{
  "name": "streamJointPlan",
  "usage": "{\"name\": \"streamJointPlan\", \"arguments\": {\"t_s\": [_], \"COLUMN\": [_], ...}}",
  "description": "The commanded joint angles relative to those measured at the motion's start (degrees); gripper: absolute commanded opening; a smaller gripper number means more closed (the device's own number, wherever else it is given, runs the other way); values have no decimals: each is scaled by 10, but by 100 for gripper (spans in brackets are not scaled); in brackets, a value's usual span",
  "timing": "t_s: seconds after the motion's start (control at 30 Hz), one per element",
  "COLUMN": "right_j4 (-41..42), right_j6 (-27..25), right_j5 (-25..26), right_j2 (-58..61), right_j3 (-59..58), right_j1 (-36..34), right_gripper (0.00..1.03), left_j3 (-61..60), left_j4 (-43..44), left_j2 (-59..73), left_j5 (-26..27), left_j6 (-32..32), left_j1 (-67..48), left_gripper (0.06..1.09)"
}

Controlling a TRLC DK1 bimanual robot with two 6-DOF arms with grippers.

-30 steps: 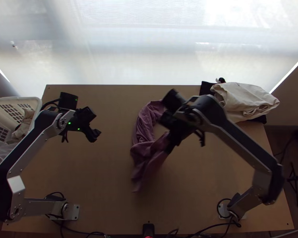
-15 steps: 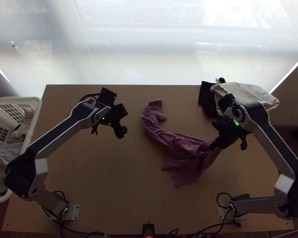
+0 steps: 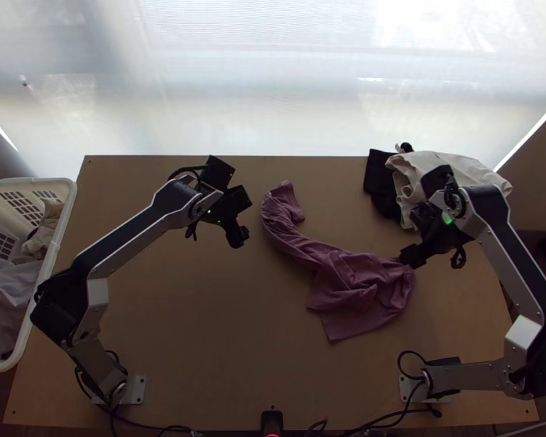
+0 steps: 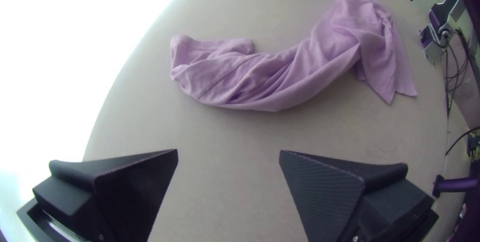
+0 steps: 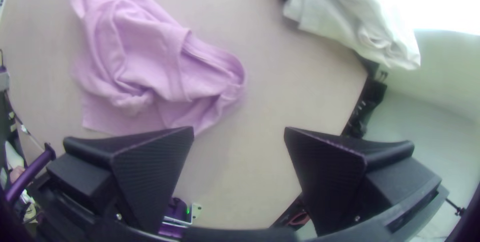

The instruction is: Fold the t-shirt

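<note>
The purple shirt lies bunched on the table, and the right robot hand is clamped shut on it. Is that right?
Not quite: the right hand isn't clamped shut. The right wrist view shows its two black fingers wide apart, with no cloth pinched between them. The purple shirt does lie bunched on the table.

No readable text, labels or numbers.

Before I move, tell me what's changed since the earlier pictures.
The right gripper moved right, dragging the bunched purple cotton-like t-shirt with it, then let go; it is now open. The open left gripper moved inward, towards the table's middle. The folded cream cloth and white plastic basket stayed put.
</note>
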Motion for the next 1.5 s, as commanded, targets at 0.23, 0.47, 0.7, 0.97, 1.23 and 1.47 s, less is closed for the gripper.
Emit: {"name": "streamJointPlan", "arguments": {"t_s": [0.23,0.47,0.7,0.97,1.23,1.47], "right_j4": [68,88,99,146,182,194], "right_j6": [-20,-25,-24,-23,-27,-29], "right_j5": [-107,-186,-190,-190,-190,-190], "right_j2": [85,147,188,214,221,207], "right_j3": [23,53,95,76,30,16], "right_j1": [149,170,186,192,185,186], "right_gripper": [85,84,78,64,61,35], "left_j3": [28,26,24,24,19,14], "left_j4": [-4,-10,-12,-12,-12,-3], "left_j2": [17,11,7,9,7,5], "left_j5": [-14,-17,-26,-29,-29,-29], "left_j6": [1,-8,-11,-16,-17,-16], "left_j1": [18,37,47,49,57,55], "left_gripper": [104,104,104,104,104,104]}}
